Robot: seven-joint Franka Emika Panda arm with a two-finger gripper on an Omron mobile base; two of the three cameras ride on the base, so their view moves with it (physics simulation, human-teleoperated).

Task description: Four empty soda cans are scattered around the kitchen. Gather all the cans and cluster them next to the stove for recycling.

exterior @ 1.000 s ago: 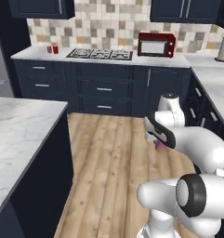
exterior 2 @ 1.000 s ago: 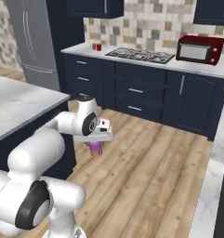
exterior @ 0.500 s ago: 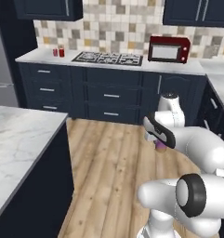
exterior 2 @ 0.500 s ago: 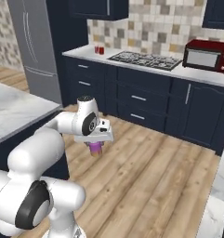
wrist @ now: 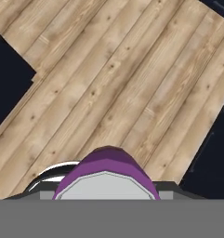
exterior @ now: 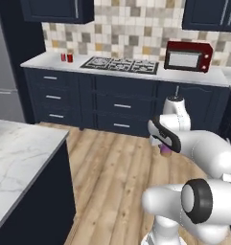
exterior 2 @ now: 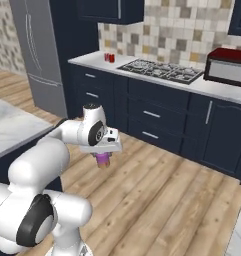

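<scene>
The claw (exterior 2: pixel 103 156) grips a purple can (exterior 2: pixel 102 160) above the wood floor (exterior 2: pixel 157 200), two red cans (exterior: pixel 66 57) at nine o'clock of the stove (exterior: pixel 121 63).

The can (exterior 2: pixel 102 160) under the white arm (exterior 2: pixel 74 134) is showing purple-pink with an orange lower part. Two red cans (exterior: pixel 66 57) are standing on the white marble counter (exterior: pixel 45 60). The stove (exterior: pixel 121 64) is looking black, the cabinets (exterior: pixel 121 105) navy, the floor (exterior: pixel 117 177) light wood, the wall tiles (exterior: pixel 136 36) multicoloured.
</scene>
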